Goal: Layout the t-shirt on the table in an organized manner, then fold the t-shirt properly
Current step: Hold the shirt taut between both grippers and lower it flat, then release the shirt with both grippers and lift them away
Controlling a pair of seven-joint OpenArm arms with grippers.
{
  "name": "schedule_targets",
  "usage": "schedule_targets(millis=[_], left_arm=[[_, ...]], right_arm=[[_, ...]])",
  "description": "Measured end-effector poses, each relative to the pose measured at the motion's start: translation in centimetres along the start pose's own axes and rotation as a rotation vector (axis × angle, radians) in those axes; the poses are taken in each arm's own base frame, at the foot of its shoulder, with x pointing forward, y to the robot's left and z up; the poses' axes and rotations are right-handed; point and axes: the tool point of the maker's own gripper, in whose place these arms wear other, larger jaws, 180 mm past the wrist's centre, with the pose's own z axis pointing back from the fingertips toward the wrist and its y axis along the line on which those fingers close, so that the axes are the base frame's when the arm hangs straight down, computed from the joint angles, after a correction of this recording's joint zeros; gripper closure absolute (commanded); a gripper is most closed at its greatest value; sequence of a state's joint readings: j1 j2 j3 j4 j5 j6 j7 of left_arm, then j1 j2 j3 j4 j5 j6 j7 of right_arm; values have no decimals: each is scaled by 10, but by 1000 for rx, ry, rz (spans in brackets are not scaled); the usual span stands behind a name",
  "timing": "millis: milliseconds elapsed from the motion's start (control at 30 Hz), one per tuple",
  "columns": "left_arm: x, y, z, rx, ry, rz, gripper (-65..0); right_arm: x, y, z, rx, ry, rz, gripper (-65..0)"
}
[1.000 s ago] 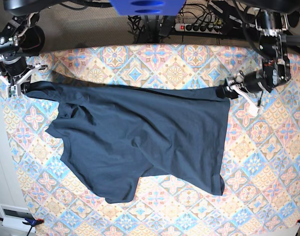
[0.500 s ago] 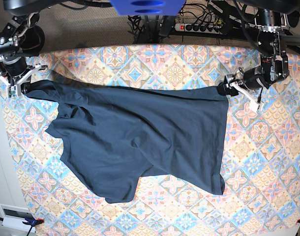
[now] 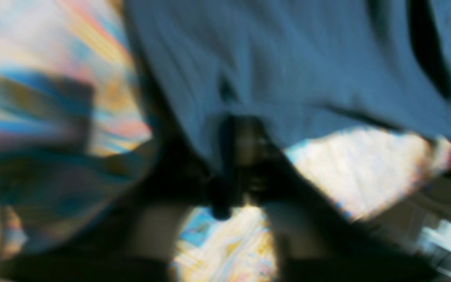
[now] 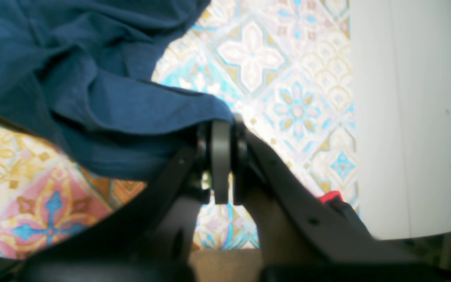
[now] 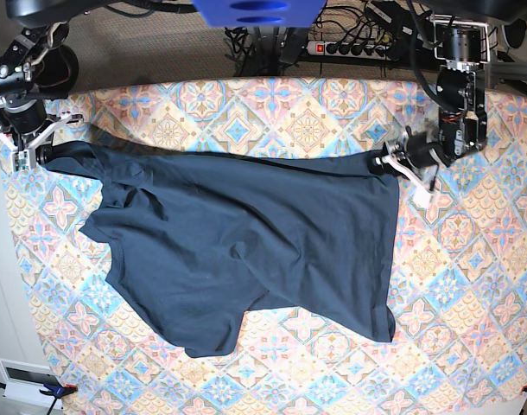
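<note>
In the base view we are spreading the t-shirt [image 5: 246, 251] flat across the counter [image 5: 471, 285], left jaws at three o'clock closing on a corner and right jaws at nine o'clock pinching another. The right wrist view is showing cloth clamped; the left wrist view is blurring. Next, we judge, comes smoothing the sleeves.

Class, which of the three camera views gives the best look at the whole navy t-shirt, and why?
The base view: it shows the whole t-shirt spread, wrinkled, across the table, held at one top corner, the left gripper still closing on the other. The right wrist view shows only one bunched corner pinched in the right gripper. The left wrist view is blurred, showing just a stretch of blue cloth.
</note>
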State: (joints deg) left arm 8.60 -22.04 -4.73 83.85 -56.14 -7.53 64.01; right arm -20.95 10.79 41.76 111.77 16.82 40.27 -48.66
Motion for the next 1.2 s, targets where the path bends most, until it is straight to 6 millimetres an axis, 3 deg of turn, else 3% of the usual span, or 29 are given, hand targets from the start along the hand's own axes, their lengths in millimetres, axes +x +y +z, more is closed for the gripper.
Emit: schedule_targets(millis=[100,167,333,467,600,800,1000,1200], left_arm=[[-12,-10,-1,-67,36,43,-1],[-7,-2,9,-60,48,42,0],[62,29,72,-52,-160,114,0],[82,42,100,-25,-204,102,0],[78,45,104,-8,-163,87,0],[56,51,102,4,-100,106,0],[33,63,101,37,-61,131,0],[16,81,102,121,-18,114,0]], right_arm=[[2,1,0,2,-11,-3,-6],[1,0,0,-1,-6,-1,-6],[2,2,0,7,-12,-7,-6],[4,3,0,15,-22,-10,-6],[-4,7,2,26,8,0,-6],[-76,18,29,62,237,16,-6],[-74,31,25,76,211,-34,-6],[-97,65,22,179,362,21,-5]])
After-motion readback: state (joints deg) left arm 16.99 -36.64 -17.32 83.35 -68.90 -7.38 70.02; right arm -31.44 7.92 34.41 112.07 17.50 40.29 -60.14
